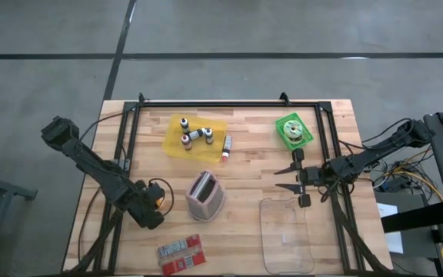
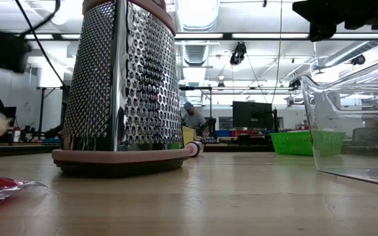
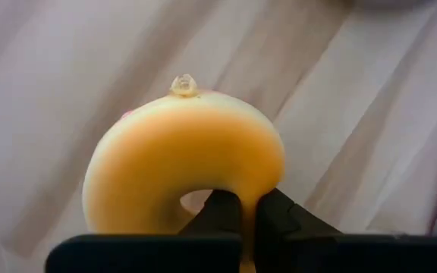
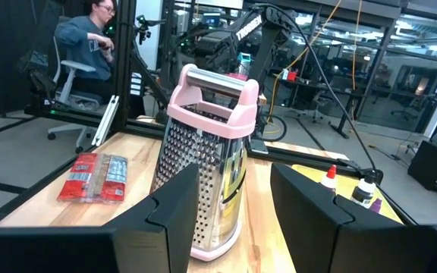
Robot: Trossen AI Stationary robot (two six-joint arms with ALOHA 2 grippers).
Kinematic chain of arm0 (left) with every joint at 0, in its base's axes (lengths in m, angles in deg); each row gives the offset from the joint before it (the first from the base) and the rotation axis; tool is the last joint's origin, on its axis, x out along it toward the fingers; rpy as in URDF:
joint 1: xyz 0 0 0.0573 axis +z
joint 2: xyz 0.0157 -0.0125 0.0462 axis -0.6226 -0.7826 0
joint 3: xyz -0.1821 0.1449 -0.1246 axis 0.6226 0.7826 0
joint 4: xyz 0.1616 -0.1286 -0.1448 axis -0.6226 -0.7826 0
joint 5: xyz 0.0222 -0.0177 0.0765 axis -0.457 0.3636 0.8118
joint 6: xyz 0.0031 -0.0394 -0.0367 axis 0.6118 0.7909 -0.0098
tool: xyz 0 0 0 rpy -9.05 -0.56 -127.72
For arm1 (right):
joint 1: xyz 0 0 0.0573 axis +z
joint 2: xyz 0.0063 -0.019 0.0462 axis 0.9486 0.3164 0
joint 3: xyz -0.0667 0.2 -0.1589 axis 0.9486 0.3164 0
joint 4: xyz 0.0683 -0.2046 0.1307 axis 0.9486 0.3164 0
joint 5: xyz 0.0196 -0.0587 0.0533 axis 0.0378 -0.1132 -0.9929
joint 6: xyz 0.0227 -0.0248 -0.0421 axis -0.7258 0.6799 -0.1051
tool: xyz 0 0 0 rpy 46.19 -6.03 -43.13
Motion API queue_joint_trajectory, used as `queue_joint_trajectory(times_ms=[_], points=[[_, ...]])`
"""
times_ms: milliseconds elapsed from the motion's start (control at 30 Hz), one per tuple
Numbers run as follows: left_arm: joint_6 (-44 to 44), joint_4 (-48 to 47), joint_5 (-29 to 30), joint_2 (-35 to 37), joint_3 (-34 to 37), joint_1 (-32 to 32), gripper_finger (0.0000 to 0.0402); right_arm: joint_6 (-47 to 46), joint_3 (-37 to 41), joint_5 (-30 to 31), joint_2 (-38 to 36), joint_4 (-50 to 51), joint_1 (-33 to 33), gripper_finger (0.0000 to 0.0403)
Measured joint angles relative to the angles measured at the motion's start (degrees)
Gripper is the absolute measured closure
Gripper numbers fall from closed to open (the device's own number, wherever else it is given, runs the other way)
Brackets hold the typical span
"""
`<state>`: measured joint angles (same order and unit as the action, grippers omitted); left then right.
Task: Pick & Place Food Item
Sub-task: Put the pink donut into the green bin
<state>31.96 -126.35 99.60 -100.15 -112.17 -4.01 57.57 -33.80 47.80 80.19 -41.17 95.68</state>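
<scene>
**Supervisor:** Where's the food item?

**Me:** It's a doughnut [image 3: 180, 163], pale orange, at the left side of the counter [image 1: 244, 154] just left of the box grater [image 1: 205, 195]. My left gripper [image 1: 157, 196] has it. In the left wrist view the two fingers [image 3: 222, 212] are pinched together on the near part of the ring, one reaching through the hole, with the wood grain of the counter behind. From overhead I only see a bit of orange at the gripper tip.

**Supervisor:** And the right arm?

**Me:** I have the right gripper [image 1: 290, 178] waiting right of centre, between the green basket [image 1: 293, 131] and the clear plastic container [image 1: 286, 235]. Its jaws stand well apart with nothing between them. Its wrist camera looks across at the grater with its pink handle, a red snack packet [image 4: 95, 177] lying beyond it, and a person seated in a chair in the room behind.

**Supervisor:** Anything else on the counter?

**Me:** A yellow tray [image 1: 177, 137] at the back with four small bottles [image 1: 195, 136] on it, and a fifth small bottle [image 1: 226, 147] with a red cap lying just off its right edge. The red packet is at the front edge, near the left arm. In the low view the grater fills the left half and the clear container sits at the right.
</scene>
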Motion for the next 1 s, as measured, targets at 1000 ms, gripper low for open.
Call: queue_joint_trajectory(times_ms=[1000], points=[[-33.2, -1.3, 57.7, 21.5, -4.6, 0.6, 0.0399, 3.2, 0.0, 0.5, 0.0, -2.3, -0.6, 0.0243]])
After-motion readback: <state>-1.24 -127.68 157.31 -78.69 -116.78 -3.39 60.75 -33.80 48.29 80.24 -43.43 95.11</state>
